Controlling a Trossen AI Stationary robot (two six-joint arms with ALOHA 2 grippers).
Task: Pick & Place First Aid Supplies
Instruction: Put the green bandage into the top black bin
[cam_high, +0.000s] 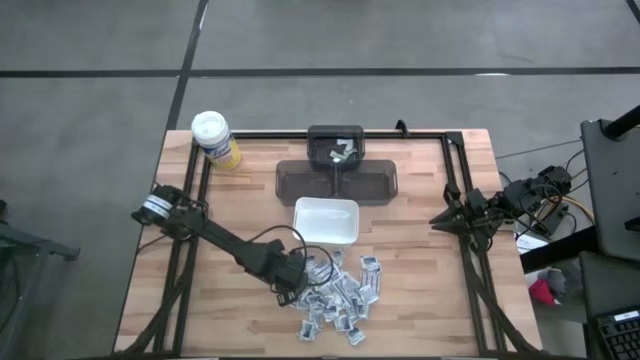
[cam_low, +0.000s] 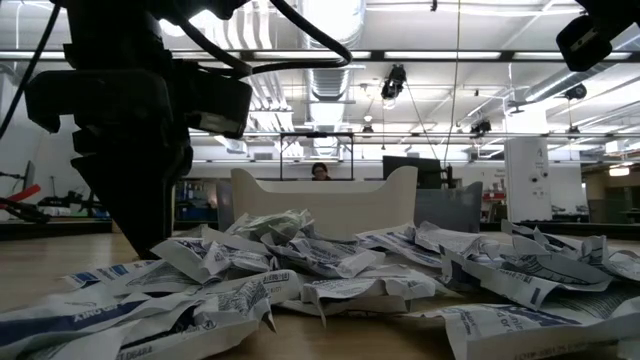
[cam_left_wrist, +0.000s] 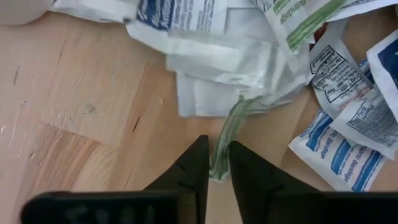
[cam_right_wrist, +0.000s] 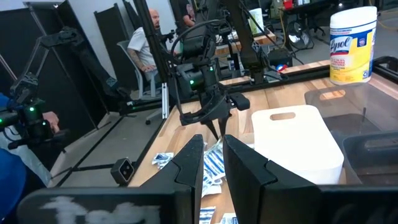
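The first aid supplies are a loose heap of small white, blue-printed packets on the wooden table's near middle, also filling the low view. My left gripper stands at the heap's left edge, pointing steeply down. It is shut on a green-and-white packet that is turned on edge. In the low view it is the dark mass at the heap's left. My right gripper waits at the table's right edge, held level, fingers close together with nothing between them. My left gripper pinches the near end of the green-and-white packet between its two fingers. They come from above, slanting steeply down at the heap's left side. The packet stands on edge in the gap and runs away from the fingers. Its far end lies among the other packets on the table.
A white rectangular dish stands just beyond the heap. Behind it is a dark tray with a bin that holds a few packets. A yellow canister stands at the far left. Black frame rails edge the table. A person sits beyond the table.
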